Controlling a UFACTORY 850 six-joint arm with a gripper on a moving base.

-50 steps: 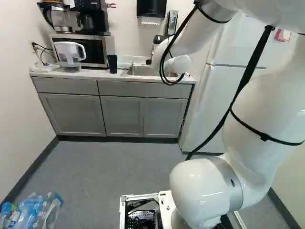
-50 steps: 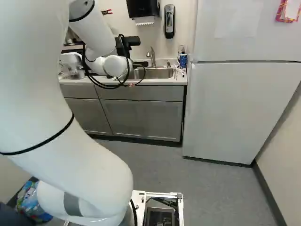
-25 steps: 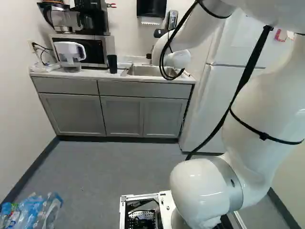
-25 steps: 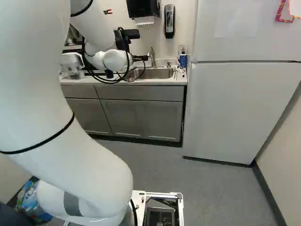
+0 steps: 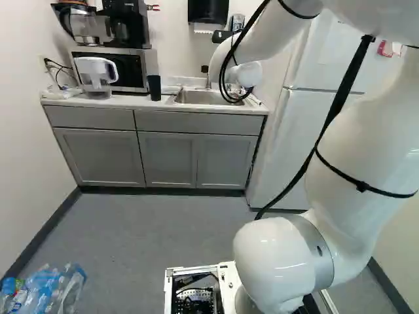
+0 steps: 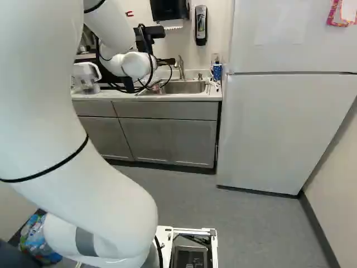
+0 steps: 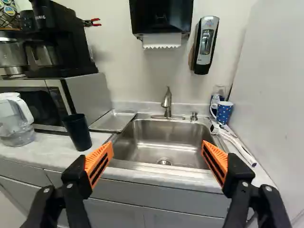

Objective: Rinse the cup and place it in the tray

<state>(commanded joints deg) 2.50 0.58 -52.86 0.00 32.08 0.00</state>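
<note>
In the right base view my gripper [image 6: 166, 61] shows only partly, behind the wrist, by the sink. The wrist view has the gripper [image 7: 157, 148] open wide, its orange pads apart with nothing between them and the sink [image 7: 142, 151] ahead. A black cup [image 7: 77, 132] stands upright on the counter, left of the sink; the left base view shows the same cup [image 5: 154, 87] beside the microwave. Between microwave and sink lies a shallow metal tray [image 7: 113, 121], with nothing on it. A blue patterned mug [image 7: 224, 112] stands at the sink's far right corner.
The faucet [image 7: 167, 102] rises behind the sink. A brush [image 7: 237, 145] lies along its right side, by the fridge [image 6: 284, 128]. A water pitcher [image 7: 15, 119] and the microwave [image 7: 85, 97] with coffee makers stand left. Bagged bottles [image 5: 46, 288] lie on the floor.
The arm's wrist has risen a little by the sink, uncovering more of the basin, and has tilted. The base, cup and tray have not moved.
</note>
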